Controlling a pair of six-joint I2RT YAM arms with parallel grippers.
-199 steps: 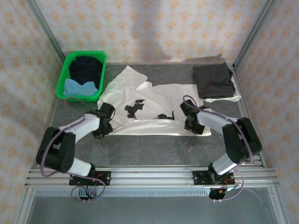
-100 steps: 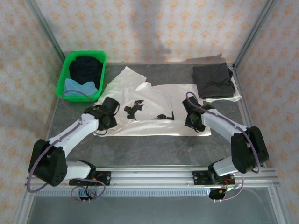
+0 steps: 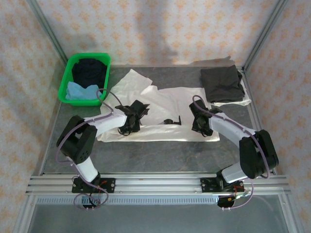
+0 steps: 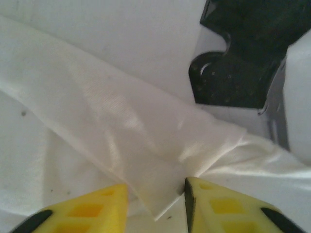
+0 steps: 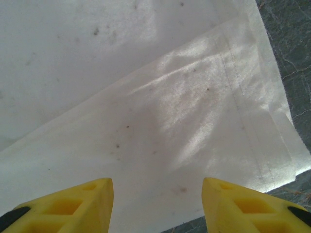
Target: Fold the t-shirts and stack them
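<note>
Length of off-white t-shirt (image 3: 167, 99) left to right across mid-table. Left gripper (image 4: 155, 194) above its left half, jaws parted astride a fold corner, not visibly pinching. Right gripper (image 5: 158, 191) nearer the near-right hem corner, spread wide, cloth just beneath.

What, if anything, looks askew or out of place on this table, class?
The off-white t-shirt does not lie flat. Its upper-left part is folded over at a slant and points toward the back wall, and the left wrist view shows creased, overlapping layers. The dark grey t-shirt looks neatly folded.
</note>
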